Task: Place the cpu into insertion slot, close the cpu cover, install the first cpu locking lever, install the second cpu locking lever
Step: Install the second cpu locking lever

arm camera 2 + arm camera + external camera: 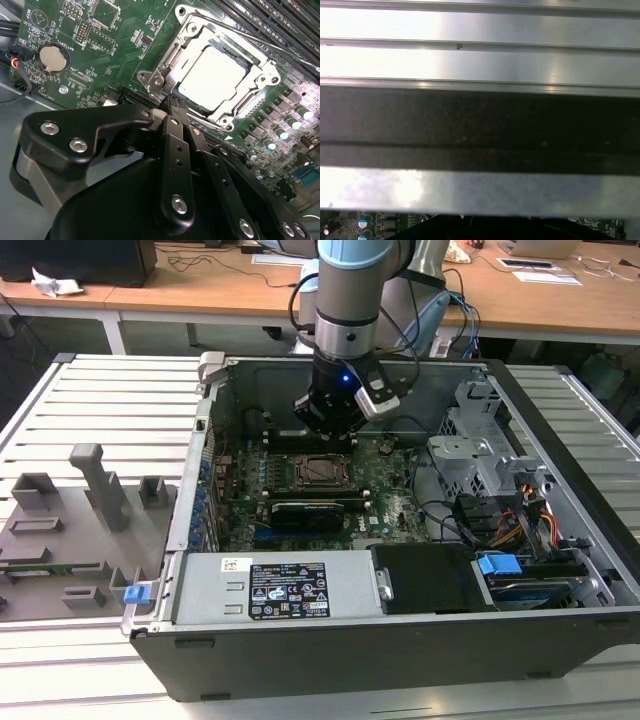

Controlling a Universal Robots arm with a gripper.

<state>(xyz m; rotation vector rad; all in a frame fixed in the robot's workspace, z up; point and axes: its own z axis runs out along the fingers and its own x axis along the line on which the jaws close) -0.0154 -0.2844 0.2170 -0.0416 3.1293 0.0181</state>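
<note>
Right, in the exterior view I have the gripper (pixel 325 430) hanging low inside the open computer case (pixel 560 430), just above the green motherboard (pixel 385 502). The insertion slot (pixel 322 469) sits directly below it and slightly toward the camera, with the long black expansion card (pixel 305 512) nearer still.

In the second wrist view the fingers (pixel 176 107) look drawn together to a narrow tip, with nothing between them, as far as I can judge. That tip hovers at the near edge of the socket. The cpu (pixel 212 75) already lies flat in the slot, its pale square top showing through the window of the cpu cover (pixel 190 32), which appears folded down around it. A thin lever rod (pixel 260 40) runs along the far side of the frame, beside the memory slots (pixel 280 20); I cannot tell if it is latched. A coin cell battery (pixel 52 57) sits well apart.

In the first wrist view I get the case's metal wall (pixel 480 60) and a sliver of board.
</note>
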